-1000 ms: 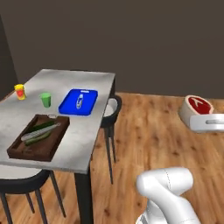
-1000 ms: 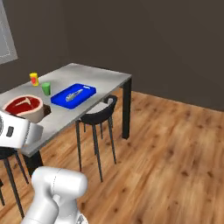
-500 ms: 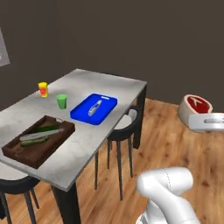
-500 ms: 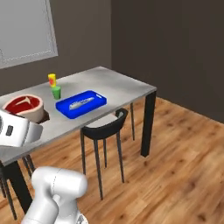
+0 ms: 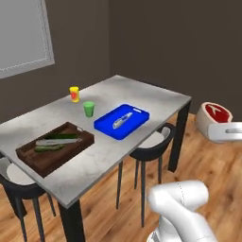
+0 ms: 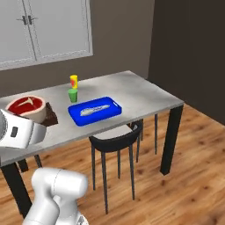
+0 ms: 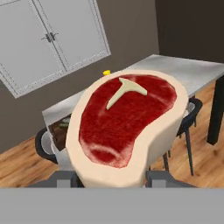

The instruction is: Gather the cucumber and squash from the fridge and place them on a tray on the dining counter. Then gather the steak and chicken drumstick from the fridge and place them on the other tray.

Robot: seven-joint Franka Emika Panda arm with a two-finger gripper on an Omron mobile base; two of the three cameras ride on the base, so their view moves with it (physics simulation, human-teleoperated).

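The blue tray (image 5: 122,121) lies open from above, a silver utensil (image 5: 122,120) occupying its middle.

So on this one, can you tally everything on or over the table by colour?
Blue: 1, the other tray
Brown: 1, the tray
Green: 3, cup and two cucumbers
Yellow and red: 1, small bottle
Silver: 2, utensils
Red: 1, the steak held in the claw
Total: 9
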